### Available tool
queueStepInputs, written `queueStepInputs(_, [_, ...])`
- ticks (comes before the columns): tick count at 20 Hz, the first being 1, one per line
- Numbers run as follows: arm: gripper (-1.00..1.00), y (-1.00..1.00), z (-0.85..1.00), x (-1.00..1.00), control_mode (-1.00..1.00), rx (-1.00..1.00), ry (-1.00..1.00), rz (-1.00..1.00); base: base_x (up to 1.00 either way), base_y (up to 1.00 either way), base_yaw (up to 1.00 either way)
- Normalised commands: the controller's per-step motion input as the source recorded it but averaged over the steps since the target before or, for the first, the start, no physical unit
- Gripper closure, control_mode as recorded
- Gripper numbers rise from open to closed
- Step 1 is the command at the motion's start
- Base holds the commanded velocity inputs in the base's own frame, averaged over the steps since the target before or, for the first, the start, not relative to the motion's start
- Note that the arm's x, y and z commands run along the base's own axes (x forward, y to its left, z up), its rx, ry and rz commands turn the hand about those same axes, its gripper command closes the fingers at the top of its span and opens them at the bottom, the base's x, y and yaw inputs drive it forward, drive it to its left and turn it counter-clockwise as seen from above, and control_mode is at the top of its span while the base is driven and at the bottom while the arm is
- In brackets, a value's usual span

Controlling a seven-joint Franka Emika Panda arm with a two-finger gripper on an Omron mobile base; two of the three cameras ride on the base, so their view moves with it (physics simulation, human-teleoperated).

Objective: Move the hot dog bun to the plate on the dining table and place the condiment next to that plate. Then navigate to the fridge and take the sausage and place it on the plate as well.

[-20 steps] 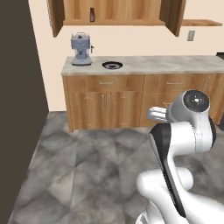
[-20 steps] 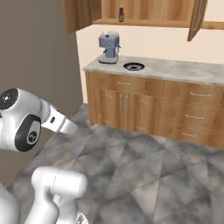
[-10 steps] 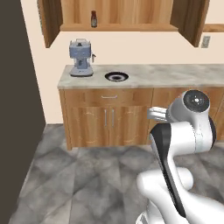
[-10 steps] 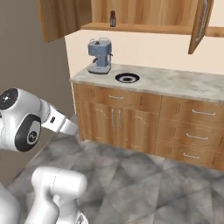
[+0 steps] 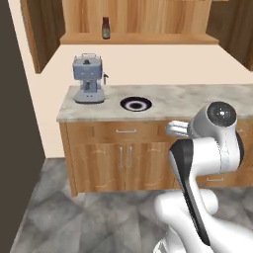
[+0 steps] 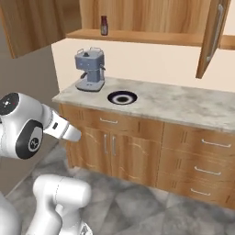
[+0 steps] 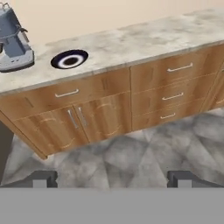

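Observation:
The condiment (image 5: pixel 105 28) is a small dark bottle with a red cap, standing on the open wall cabinet's wooden shelf (image 6: pixel 137 36) above the counter; it also shows as the condiment (image 6: pixel 104 25) from the right side. My gripper (image 7: pixel 113 180) hangs open over the grey floor in front of the counter, fingertips (image 7: pixel 43 179) wide apart and holding nothing. It is well below and short of the bottle. The hot dog bun, the plate, the dining table, the fridge and the sausage are out of view.
A marbled counter (image 5: pixel 197 101) on wooden drawers (image 7: pixel 175 83) carries a blue-grey coffee machine (image 5: pixel 88 79) and a navy-rimmed plate (image 5: pixel 136 104). A cabinet door (image 6: pixel 213 36) stands open at upper right. A dark tall panel (image 5: pixel 15 148) bounds the left side.
The whole picture has shifted: the base has driven closer to the counter, which now looms larger and more central. The gripper stays open.

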Motion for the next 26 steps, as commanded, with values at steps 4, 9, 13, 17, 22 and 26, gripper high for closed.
queueStepInputs(4, [-1.00,0.00,0.00,0.00,1.00,0.00,0.00,0.00,1.00,0.00,0.00])
queueStepInputs(9, [-1.00,0.00,0.00,0.00,1.00,0.00,0.00,0.00,1.00,0.00,0.00])
queueStepInputs(13, [-1.00,0.00,0.00,0.00,1.00,0.00,0.00,0.00,1.00,0.41,-0.05])
queueStepInputs(17, [-1.00,0.00,0.00,0.00,1.00,0.00,0.00,0.00,0.94,0.62,-0.10])
queueStepInputs(22, [-1.00,0.00,0.00,0.00,-1.00,0.00,0.00,0.00,0.35,0.17,-0.02])
queueStepInputs(26, [-1.00,0.00,0.40,0.00,-1.00,-0.05,-0.24,0.01,0.00,0.00,0.00])
